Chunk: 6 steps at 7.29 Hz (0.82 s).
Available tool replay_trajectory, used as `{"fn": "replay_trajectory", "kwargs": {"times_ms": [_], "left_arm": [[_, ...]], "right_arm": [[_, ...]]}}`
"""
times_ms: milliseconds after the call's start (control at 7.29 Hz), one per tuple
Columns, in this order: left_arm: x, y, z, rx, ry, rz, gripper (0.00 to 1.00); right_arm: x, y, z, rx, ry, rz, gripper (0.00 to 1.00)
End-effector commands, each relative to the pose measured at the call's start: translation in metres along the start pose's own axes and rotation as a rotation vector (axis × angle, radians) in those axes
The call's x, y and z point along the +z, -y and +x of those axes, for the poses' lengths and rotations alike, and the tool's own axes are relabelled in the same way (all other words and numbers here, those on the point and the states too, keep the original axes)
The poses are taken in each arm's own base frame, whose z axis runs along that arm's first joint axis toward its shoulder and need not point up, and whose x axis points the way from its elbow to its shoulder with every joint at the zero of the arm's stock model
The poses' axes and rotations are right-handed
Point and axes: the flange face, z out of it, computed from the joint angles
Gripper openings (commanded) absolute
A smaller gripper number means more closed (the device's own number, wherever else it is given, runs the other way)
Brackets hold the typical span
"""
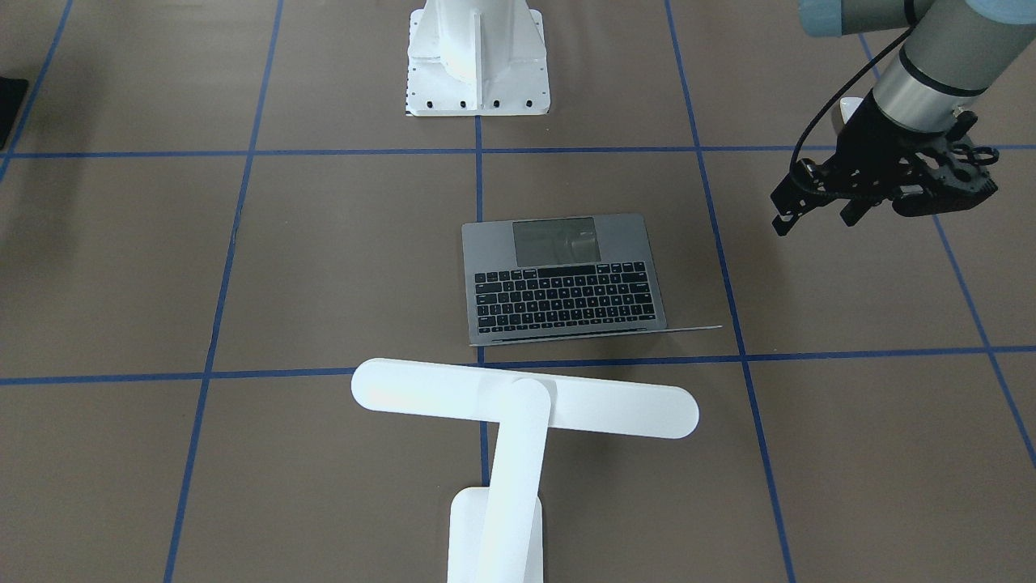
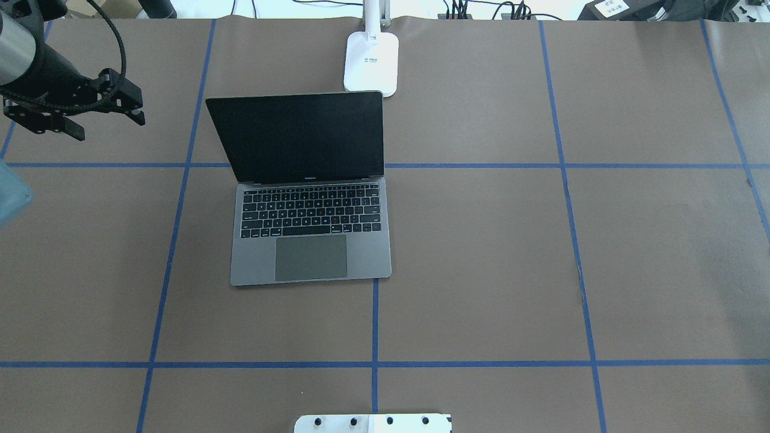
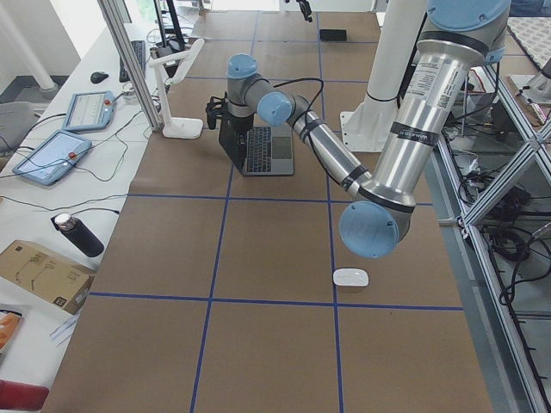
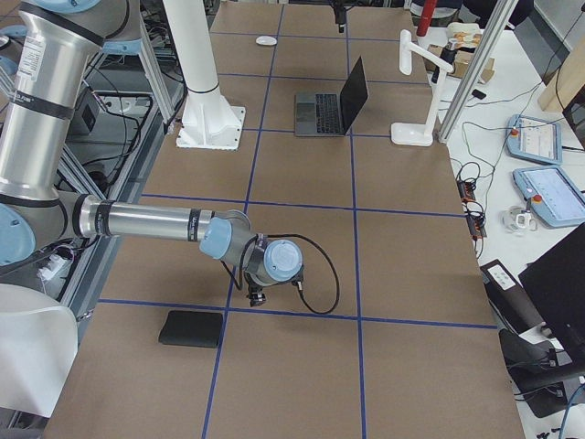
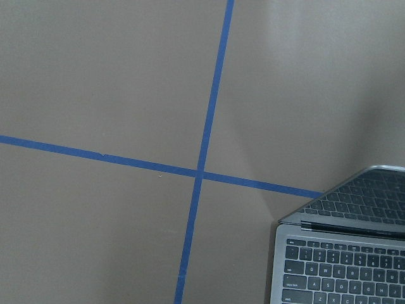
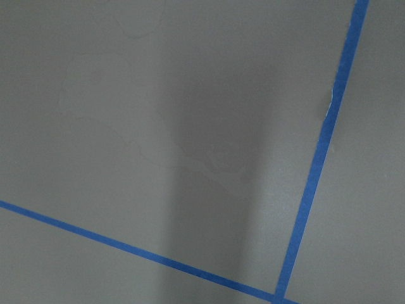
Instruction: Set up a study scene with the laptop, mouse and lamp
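Nearly square-on, the laptop opens toward the robot, trackpad nearest.

One laptop. One lamp. One mouse. One mat. One pedestal. Two arms: left arm, right arm. Two tablets. One bottle. One cardboard box.
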Motion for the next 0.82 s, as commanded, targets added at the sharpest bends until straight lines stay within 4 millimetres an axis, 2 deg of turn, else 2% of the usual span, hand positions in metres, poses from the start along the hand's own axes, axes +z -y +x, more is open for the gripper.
{"fn": "replay_trajectory", "kwargs": {"times_ms": [0,137,412,686], "left_arm": [[-0.004,-0.001,0.002,0.011,-0.007,0.006,1.00],[-0.007,-0.003,0.003,0.014,-0.010,0.010,1.00],[-0.011,-0.004,0.005,0.019,-0.015,0.018,1.00],[-0.013,-0.002,0.004,0.022,0.003,0.053,1.00]], "right_arm": [[0.020,-0.004,0.021,-0.061,0.036,-0.052,1.00],[0.044,0.003,0.035,-0.172,0.056,-0.116,1.00],[0.052,0.002,0.047,-0.281,0.063,-0.138,1.00],[0.062,-0.002,0.071,-0.342,0.049,-0.190,1.00]]}}
